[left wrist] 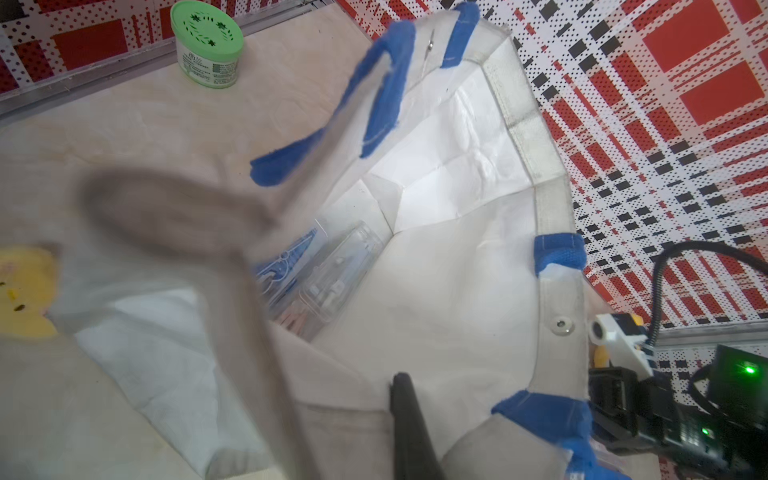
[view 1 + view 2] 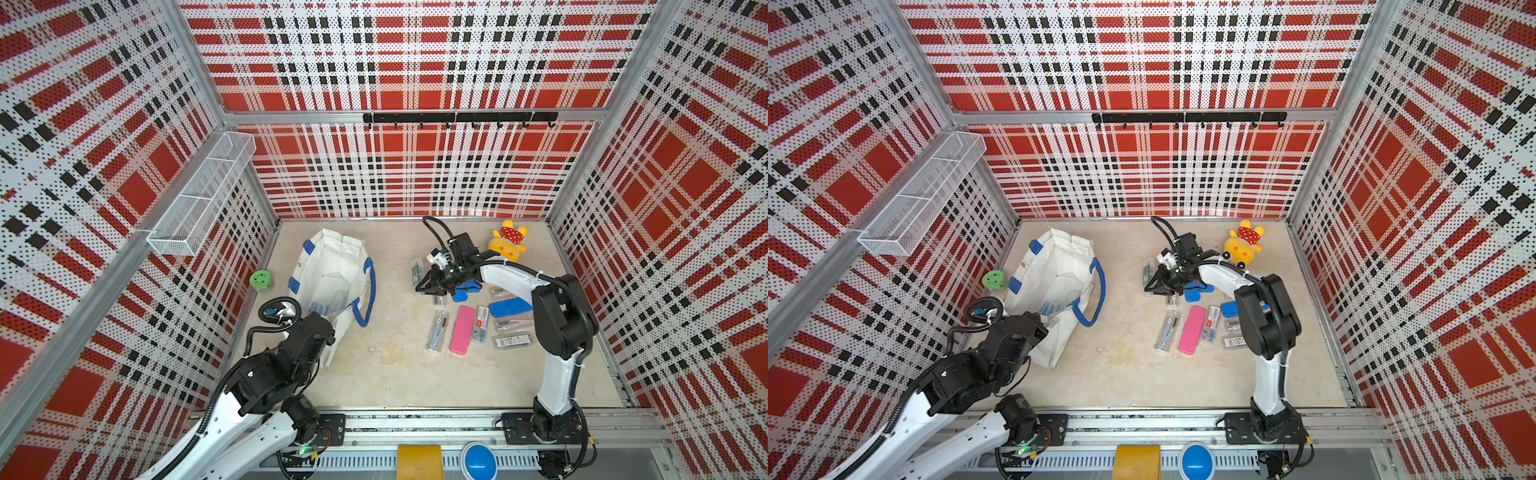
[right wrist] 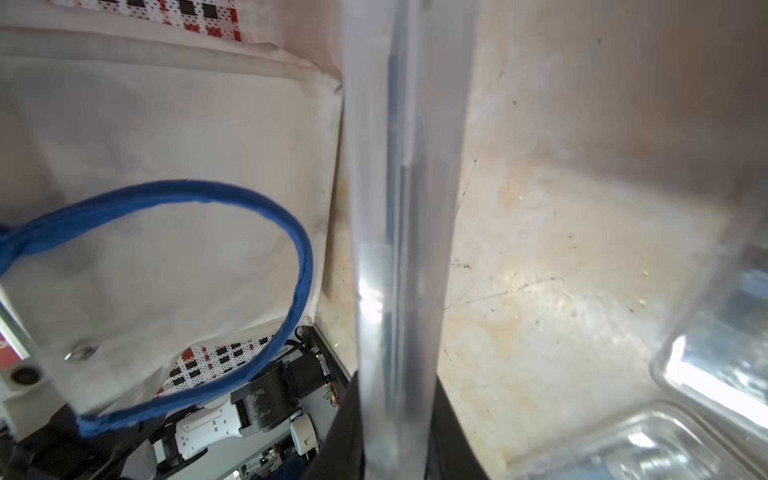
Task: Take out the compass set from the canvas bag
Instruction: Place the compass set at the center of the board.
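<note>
We see the canvas bag [image 2: 336, 266] lying open on the surface [image 2: 395, 374], left claw [image 2: 327, 328] clenched on its near rim, compass sets [image 1: 328, 270] inside it, right claw [image 2: 424, 286] grasping a clear case [image 3: 399, 249] at the stationery pile [image 2: 478, 324], well apart from the bag.

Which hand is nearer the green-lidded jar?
Left. The left hand pinches the canvas bag near the green-lidded jar; the right hand holds a clear case on the bag's far side.

Light: bright, even, from overhead; shadows soft.
Top views: sharp; walls bow at edges.
L wrist: near fabric of canvas bag [image 1: 166, 216] blurred.
R wrist: clear case [image 3: 399, 249] out of focus, w/ white glare.
</note>
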You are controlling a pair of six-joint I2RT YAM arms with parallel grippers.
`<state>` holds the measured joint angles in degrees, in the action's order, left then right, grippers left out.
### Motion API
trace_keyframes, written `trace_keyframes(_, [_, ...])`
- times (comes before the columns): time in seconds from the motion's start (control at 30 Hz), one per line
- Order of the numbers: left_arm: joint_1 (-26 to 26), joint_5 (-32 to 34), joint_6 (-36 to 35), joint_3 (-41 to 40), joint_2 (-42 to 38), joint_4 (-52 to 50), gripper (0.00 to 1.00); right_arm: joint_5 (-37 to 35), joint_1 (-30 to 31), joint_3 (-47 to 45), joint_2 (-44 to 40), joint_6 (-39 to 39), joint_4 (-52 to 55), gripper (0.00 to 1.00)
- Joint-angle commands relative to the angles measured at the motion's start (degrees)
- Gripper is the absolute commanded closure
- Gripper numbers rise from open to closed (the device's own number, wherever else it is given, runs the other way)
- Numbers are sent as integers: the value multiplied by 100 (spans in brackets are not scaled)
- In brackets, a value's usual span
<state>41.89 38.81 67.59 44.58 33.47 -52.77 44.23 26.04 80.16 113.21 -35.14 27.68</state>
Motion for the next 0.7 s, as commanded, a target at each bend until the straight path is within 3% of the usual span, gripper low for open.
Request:
trace_keyframes(0.0, [-52,51,-166,-6,1,279,100,-238,-56,163,159,-295,-462,92])
trace_keyframes(0.27, [-57,-346,-358,-133,-12,416,100,-408,-64,-405,318,-609,-833,86])
trace_keyframes(0.53, [-57,-859,-789,-150,221,709,100,-678,-165,-849,-448,-705,-823,53])
trace_keyframes(0.67, [-49,-1204,-990,-156,400,884,100,-881,-181,-695,-1133,-606,-457,44])
